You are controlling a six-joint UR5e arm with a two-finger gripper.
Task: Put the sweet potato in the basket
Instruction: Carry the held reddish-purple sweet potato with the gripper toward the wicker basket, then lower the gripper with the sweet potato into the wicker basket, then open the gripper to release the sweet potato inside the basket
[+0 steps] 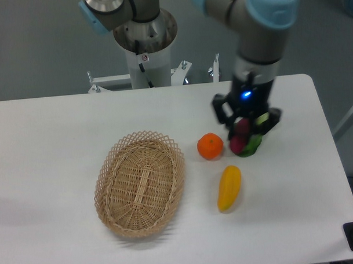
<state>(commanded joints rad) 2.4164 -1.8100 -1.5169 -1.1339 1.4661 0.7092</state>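
Robotics lab, test bench setup. White table [60, 136] stands on plain grey floor [46, 49]; behind table's far edge, industrial robot arm [260, 30] with light-blue joint caps rises from metal pedestal [146, 52] bolted to bracket frame. On table: toy produce and woven basket [140, 183] laid out as manipulation props. No household furniture or shop fittings near table.
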